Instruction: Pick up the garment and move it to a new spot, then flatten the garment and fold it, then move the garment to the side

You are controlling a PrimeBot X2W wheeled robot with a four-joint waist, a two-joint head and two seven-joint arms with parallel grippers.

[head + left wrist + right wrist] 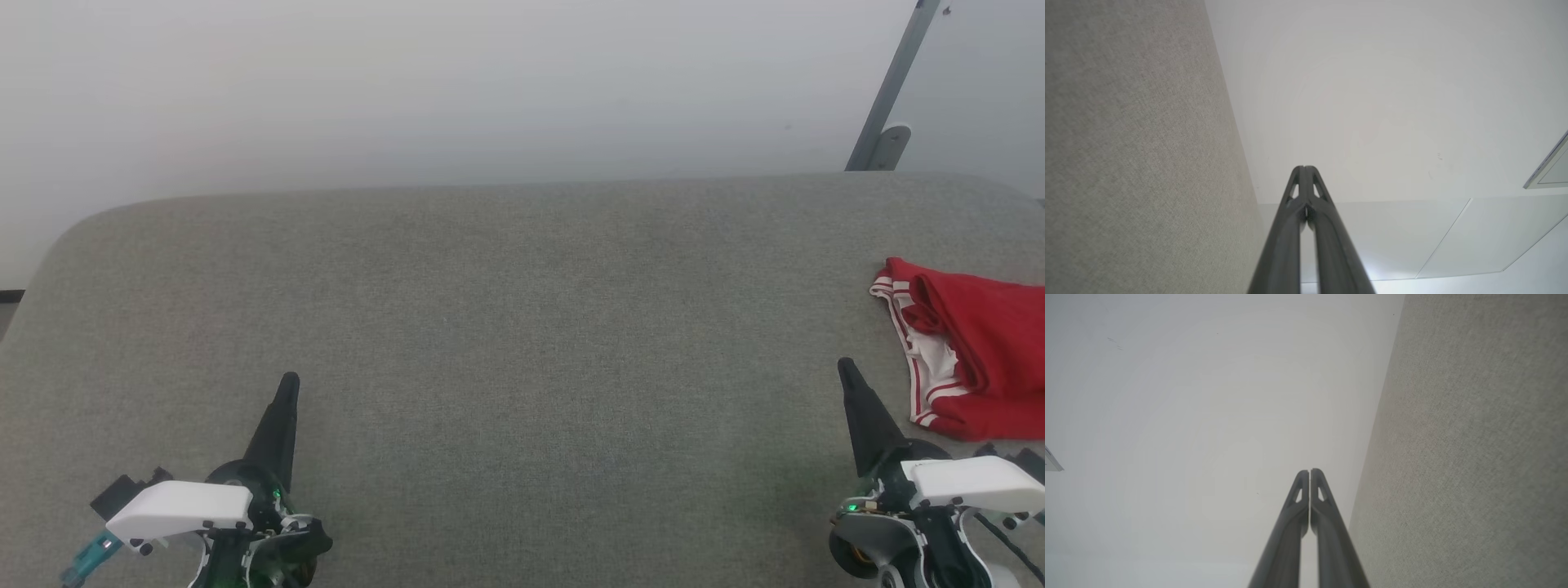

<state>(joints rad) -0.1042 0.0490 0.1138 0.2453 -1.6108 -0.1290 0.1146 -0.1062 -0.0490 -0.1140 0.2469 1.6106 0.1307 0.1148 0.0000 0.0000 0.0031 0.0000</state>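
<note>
The garment (976,355), red with white striped trim, lies bunched at the right edge of the grey padded table (506,327) and runs out of the head view. My right gripper (846,369) is shut and empty, its tip just left of the garment's lower part and apart from it. Far to the left, my left gripper (289,382) is also shut with nothing in it. In the left wrist view my left gripper (1304,167) has its fingers pressed together. In the right wrist view my right gripper (1309,471) shows the same closed tips.
A pale wall (457,90) stands behind the table's far edge. A grey metal strut (890,90) leans at the back right. The table's far left corner (73,233) is rounded.
</note>
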